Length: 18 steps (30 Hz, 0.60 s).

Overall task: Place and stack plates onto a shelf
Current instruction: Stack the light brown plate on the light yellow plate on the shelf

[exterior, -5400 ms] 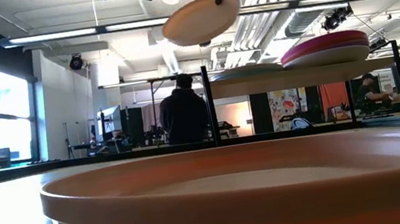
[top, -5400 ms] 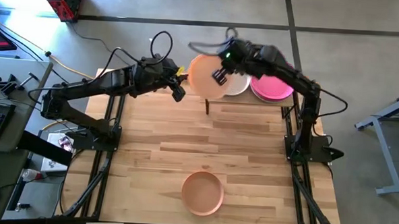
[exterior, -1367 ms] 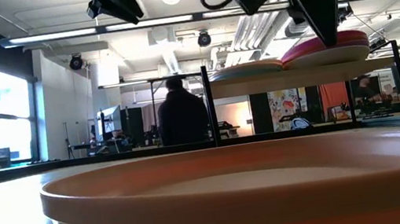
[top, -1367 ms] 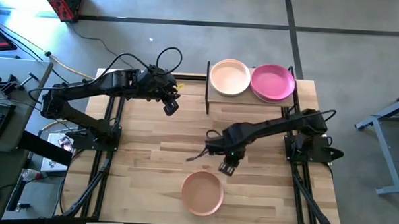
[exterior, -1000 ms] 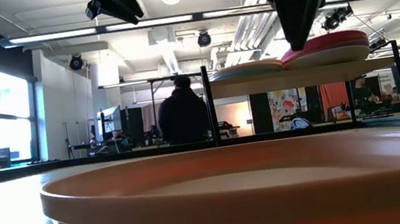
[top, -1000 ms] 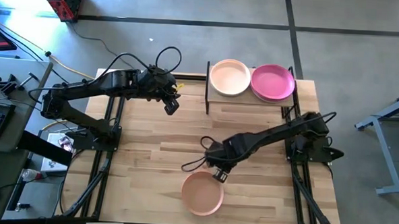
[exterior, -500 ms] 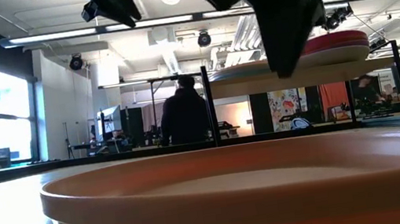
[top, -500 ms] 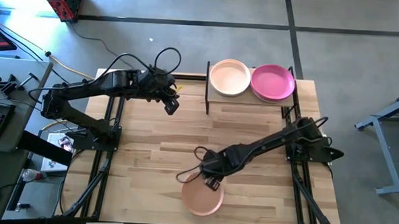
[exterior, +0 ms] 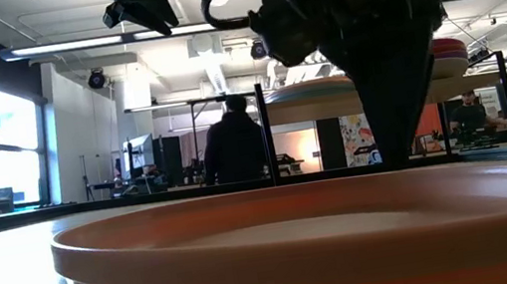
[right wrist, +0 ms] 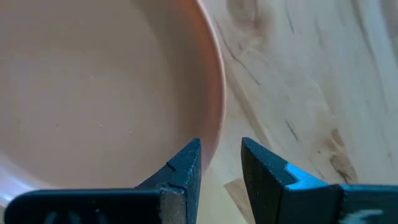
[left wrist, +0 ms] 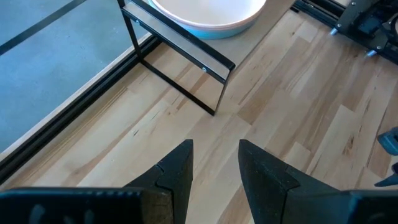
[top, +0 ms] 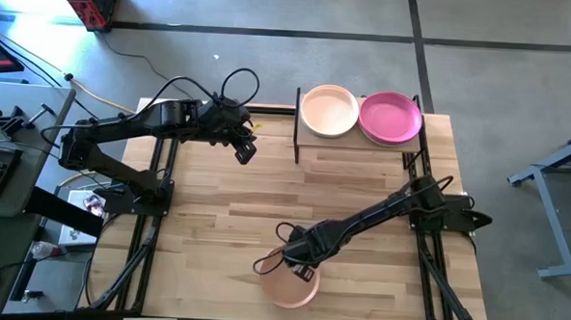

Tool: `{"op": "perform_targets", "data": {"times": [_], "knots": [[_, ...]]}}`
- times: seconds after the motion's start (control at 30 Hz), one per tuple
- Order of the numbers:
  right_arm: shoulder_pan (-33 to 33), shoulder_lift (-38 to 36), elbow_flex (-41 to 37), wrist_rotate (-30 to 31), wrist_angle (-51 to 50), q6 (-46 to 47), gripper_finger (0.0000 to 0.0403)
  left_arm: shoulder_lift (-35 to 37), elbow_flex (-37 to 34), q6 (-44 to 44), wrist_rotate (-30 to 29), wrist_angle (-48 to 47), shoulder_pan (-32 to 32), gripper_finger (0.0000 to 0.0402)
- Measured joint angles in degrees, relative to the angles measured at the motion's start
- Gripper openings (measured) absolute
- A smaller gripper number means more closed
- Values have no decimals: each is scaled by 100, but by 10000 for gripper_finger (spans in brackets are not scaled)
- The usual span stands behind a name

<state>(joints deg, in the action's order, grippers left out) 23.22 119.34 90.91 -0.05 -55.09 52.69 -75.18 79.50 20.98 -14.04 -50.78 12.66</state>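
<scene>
A peach plate (top: pixel 285 290) rests flat on the table close to its near edge; it fills the low view (exterior: pixel 299 246) and the right wrist view (right wrist: pixel 93 93). My right gripper (top: pixel 300 270) is down at the plate's far right rim (right wrist: pixel 214 134) and open, one finger over the plate's inside and one outside (right wrist: pixel 221 168); whether it touches, I cannot tell. The low view shows it pointing down (exterior: pixel 394 141). My left gripper (top: pixel 244 150) waits open above the table left of the shelf (left wrist: pixel 216 165). The shelf (top: pixel 359 136) carries a cream plate (top: pixel 328 111) and a magenta plate (top: pixel 391 117).
The shelf stands at the table's far edge on thin black posts (left wrist: pixel 177 87). Bare slatted wood (top: pixel 265 198) lies between the shelf and the peach plate. A person (exterior: pixel 232 145) stands in the room beyond the table.
My right gripper has moved toward the table's near edge, coming down from up by the shelf to the peach plate's rim. The plate has stayed where it was.
</scene>
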Motion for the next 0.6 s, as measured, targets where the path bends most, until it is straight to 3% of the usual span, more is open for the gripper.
{"op": "perform_targets", "data": {"times": [0.6], "knots": [[20, 379, 8, -152, 186, -2, 83, -2, 0, -3, -3, -21, -1, 115]]}}
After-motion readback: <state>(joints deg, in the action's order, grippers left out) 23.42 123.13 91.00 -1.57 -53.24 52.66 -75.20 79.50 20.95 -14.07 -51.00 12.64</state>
